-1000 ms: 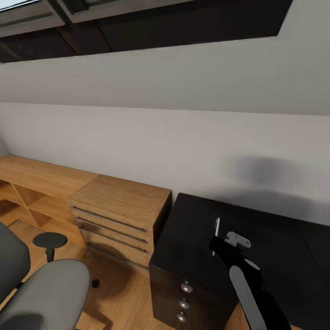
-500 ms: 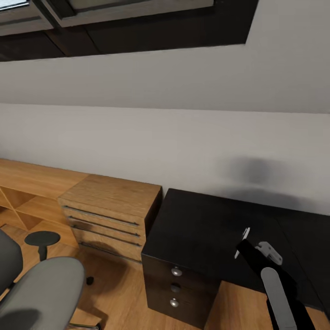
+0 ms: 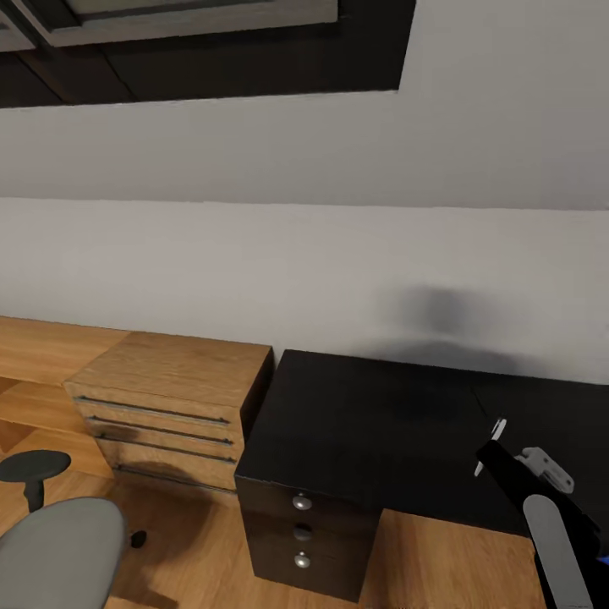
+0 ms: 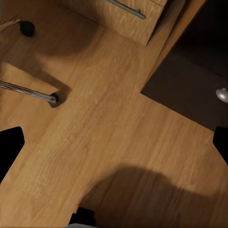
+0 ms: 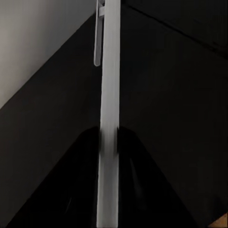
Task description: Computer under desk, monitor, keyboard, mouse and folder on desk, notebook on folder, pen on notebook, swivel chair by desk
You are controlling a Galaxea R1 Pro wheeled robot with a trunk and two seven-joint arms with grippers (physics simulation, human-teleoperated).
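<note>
The glossy black desk (image 3: 372,414) runs along the grey wall, its three-drawer unit (image 3: 301,502) with round silver knobs at the near left end. My right gripper (image 3: 486,457) hovers over the desk's right part, shut on the pen (image 3: 499,429), a thin pale stick pointing up and away. In the right wrist view the pen (image 5: 110,95) runs straight out between the two black fingers (image 5: 90,142) of the right gripper (image 5: 109,135), above the dark desk top. The grey swivel chair (image 3: 51,554) stands at the lower left. My left gripper (image 4: 114,142) hangs open over the wood floor.
A light-wood drawer chest (image 3: 165,397) stands against the desk's left end, with low wood shelving further left. The chair's black armrest (image 3: 34,465) sits near it. In the left wrist view a chair-base spoke (image 4: 28,90), a wheel (image 4: 27,28) and a drawer knob (image 4: 222,94) show.
The head view has swung to the right, sliding chest and chair leftward. My right gripper has carried the pen to the right across the desk top.
</note>
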